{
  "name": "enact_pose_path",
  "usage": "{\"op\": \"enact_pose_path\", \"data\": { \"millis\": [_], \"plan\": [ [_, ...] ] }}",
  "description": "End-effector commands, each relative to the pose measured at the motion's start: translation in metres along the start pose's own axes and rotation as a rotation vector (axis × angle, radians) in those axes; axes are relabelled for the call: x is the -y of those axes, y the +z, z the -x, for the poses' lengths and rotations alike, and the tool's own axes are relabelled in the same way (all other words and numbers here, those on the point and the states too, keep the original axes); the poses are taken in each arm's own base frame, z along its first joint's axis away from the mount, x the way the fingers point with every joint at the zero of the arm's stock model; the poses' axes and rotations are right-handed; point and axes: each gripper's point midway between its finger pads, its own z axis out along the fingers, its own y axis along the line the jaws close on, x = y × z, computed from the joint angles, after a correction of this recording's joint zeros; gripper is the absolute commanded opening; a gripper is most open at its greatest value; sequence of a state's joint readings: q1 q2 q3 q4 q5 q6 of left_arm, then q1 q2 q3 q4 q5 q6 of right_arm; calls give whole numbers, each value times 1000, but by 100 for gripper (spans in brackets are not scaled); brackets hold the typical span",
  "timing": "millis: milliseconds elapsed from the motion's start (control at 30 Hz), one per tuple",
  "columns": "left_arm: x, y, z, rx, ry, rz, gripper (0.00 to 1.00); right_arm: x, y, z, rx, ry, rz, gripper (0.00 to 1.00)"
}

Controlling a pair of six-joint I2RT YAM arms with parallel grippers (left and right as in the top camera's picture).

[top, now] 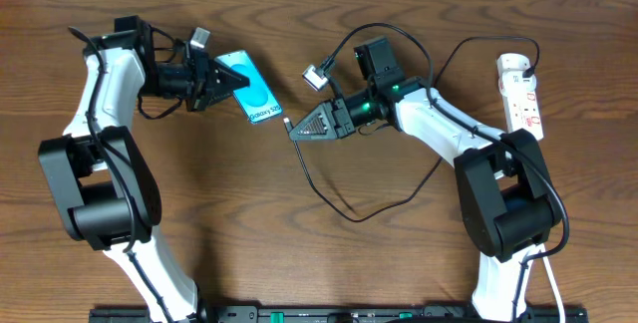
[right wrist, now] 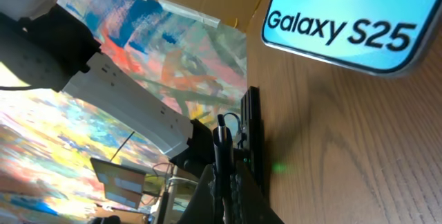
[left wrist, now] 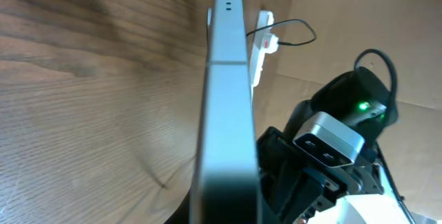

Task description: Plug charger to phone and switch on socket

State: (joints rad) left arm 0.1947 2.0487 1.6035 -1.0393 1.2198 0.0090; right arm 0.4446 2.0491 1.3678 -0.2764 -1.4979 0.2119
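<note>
The phone (top: 255,88), with its light blue screen and "Galaxy S25" strip, is at the left-centre of the table. My left gripper (top: 227,80) is shut on its left end. The left wrist view shows the phone (left wrist: 226,106) edge-on, running away from the camera. My right gripper (top: 298,131) is shut on the charger (top: 289,122) just behind its small black connector tip, a short way right of the phone's lower end. Seen from the right wrist, the charger (right wrist: 221,141) stands between the fingers and points toward the phone (right wrist: 345,18). The white socket (top: 522,92) lies at the far right.
The charger's thin black cable (top: 344,203) loops across the table's middle and runs back to the socket. The socket (left wrist: 263,41) also shows far off in the left wrist view, behind the right arm's wrist camera (left wrist: 330,140). A white cord (top: 550,283) hangs by the right arm's base.
</note>
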Motion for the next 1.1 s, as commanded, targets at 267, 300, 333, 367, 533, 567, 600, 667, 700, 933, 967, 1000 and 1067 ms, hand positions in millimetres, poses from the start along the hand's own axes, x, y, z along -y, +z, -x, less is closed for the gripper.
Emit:
{"op": "enact_pose_path", "data": {
  "millis": [267, 300, 333, 367, 533, 567, 600, 667, 700, 933, 967, 1000, 1067],
  "plan": [
    [23, -17, 7, 37, 53, -136, 7, -16, 15, -5, -47, -36, 78, 1],
    [23, -18, 7, 39, 54, -136, 7, -16, 15, -4, -48, -42, 79, 1],
    [23, -18, 8, 40, 53, -138, 7, -17, 16, -4, -48, -49, 79, 1],
    [25, -19, 7, 40, 54, -154, 7, -17, 16, -3, -47, -59, 79, 1],
    [31, -20, 8, 41, 65, -189, 7, -18, 16, 1, -46, -69, 80, 1],
    [34, -20, 8, 41, 69, -202, 7, -18, 16, 1, -46, -70, 80, 1],
    [38, -21, 7, 42, 84, -226, 7, -19, 16, 2, -46, -74, 80, 1],
    [47, -24, 7, 44, 103, -279, 7, -19, 16, 3, -45, -78, 80, 1],
    [49, -25, 8, 46, 114, -296, 7, -19, 15, 3, -45, -78, 79, 1],
    [56, -24, 7, 42, 127, -331, 7, -15, 15, 5, -37, -69, 58, 1],
    [59, -24, 7, 40, 129, -345, 6, -14, 15, 6, -34, -64, 53, 1],
    [60, -25, 6, 39, 130, -354, 7, -14, 14, 7, -31, -64, 50, 1],
    [60, -25, 6, 39, 130, -353, 7, -14, 13, 9, -28, -63, 48, 1]
  ]
}}
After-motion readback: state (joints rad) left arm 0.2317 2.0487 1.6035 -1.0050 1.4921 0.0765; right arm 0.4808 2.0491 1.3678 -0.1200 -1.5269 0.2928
